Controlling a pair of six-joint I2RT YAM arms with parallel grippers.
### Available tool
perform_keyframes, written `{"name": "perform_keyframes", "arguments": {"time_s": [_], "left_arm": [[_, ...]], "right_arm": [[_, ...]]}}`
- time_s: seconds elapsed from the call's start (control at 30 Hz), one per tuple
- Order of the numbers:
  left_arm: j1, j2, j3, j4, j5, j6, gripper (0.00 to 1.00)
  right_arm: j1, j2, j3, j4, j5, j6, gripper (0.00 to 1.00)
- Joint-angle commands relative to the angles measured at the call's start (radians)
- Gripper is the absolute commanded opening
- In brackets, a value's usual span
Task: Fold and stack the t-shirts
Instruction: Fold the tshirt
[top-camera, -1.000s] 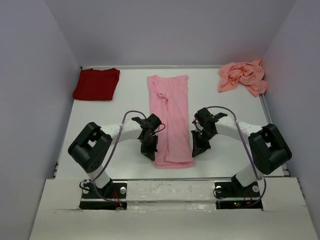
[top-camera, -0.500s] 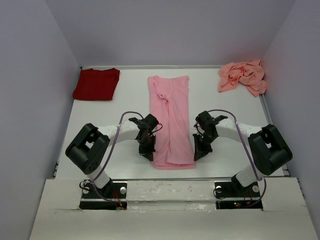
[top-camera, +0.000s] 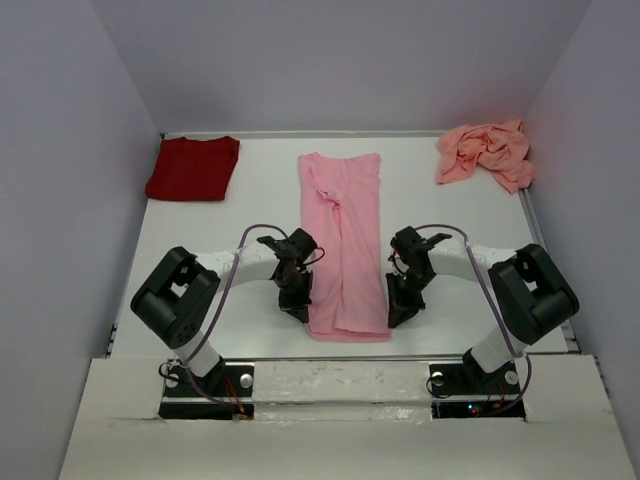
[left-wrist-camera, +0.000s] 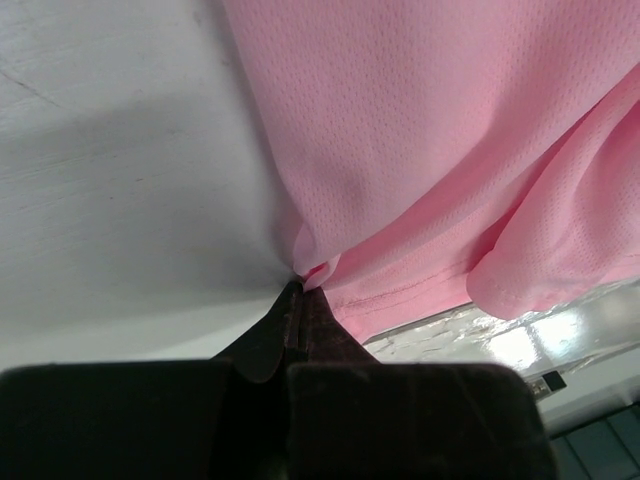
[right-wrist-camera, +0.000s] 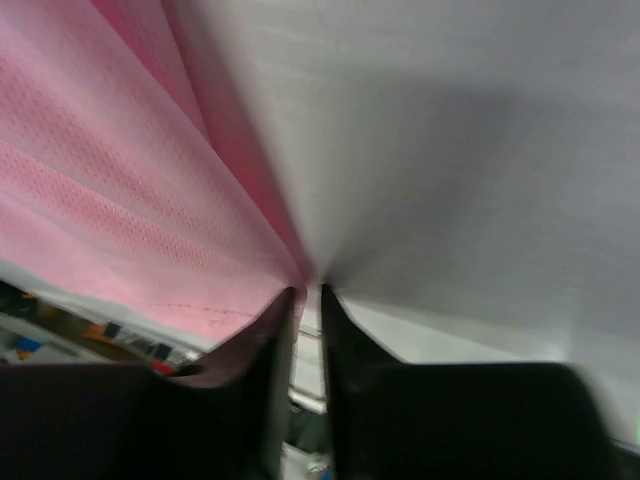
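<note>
Three tees; my left claw pinches the middle one.
Upper left, the dark red tee (top-camera: 193, 168) lies folded; my left claw (left-wrist-camera: 297, 292) is clamped tight on the lower left corner and my right claw is letting go of the lower right corner of the light pink tee (top-camera: 345, 240), centre; the salmon-pink tee (top-camera: 485, 152) lies crumpled upper right.

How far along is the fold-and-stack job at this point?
Done: the dark red tee lies folded at the far left. In hand: the light pink tee is a long strip folded lengthwise, its near left corner pinched by the left hand, the near right one being let go by the right hand; crosswise folds remain. Left: the salmon-pink tee sits crumpled at the far right, and nothing is stacked yet.
</note>
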Motion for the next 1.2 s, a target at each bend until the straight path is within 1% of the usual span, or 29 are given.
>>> {"name": "perform_keyframes", "arguments": {"time_s": [0.0,0.03,0.07,0.1,0.13,0.17,0.2,0.33,0.37,0.43,0.6,0.83,0.93,1.07,1.17], "left_arm": [[0.003,-0.023,-0.018,0.005,0.028,0.010,0.01],[0.003,-0.025,-0.018,0.005,0.028,0.010,0.04],[0.003,-0.025,-0.016,0.003,0.032,0.010,0.06],[0.003,-0.028,-0.015,0.002,0.032,0.010,0.16],[0.003,-0.030,-0.013,0.003,0.032,0.010,0.21],[0.003,-0.033,-0.012,0.003,0.036,0.010,0.29],[0.003,-0.034,-0.012,0.005,0.038,0.010,0.32],[0.003,-0.042,-0.003,-0.001,0.030,0.008,0.47],[0.003,-0.045,0.004,-0.006,0.029,0.008,0.51],[0.003,-0.053,0.008,-0.008,0.021,0.007,0.54],[0.003,-0.072,0.007,-0.011,0.018,-0.001,0.54],[0.003,-0.123,-0.027,0.003,0.033,-0.029,0.54],[0.003,-0.169,-0.070,0.047,0.062,-0.050,0.54],[0.003,-0.252,-0.139,0.101,0.085,-0.107,0.54],[0.003,-0.284,-0.191,0.129,0.097,-0.133,0.54]], "right_arm": [[-0.009,0.014,0.002,0.002,-0.005,0.003,0.30],[-0.009,0.012,0.006,-0.003,0.003,0.003,0.41],[-0.009,0.009,0.013,-0.006,0.007,0.003,0.50],[-0.009,0.001,0.027,-0.015,0.011,0.003,0.62],[-0.009,-0.003,0.035,-0.019,0.023,0.002,0.68],[-0.009,-0.012,0.041,-0.024,0.029,0.002,0.79],[-0.009,-0.014,0.048,-0.027,0.031,0.000,0.81],[-0.009,-0.016,0.075,-0.036,0.026,-0.002,0.82],[-0.009,-0.016,0.078,-0.036,0.024,-0.003,0.82],[-0.009,-0.014,0.079,-0.035,0.009,-0.003,0.82],[-0.009,-0.014,0.043,-0.006,-0.032,0.006,0.80],[-0.009,-0.066,-0.049,0.099,-0.132,0.052,0.79],[-0.009,-0.120,-0.094,0.155,-0.155,0.077,0.79],[-0.018,-0.204,-0.189,0.217,-0.170,0.142,0.78],[-0.018,-0.265,-0.232,0.261,-0.178,0.195,0.77]]}}
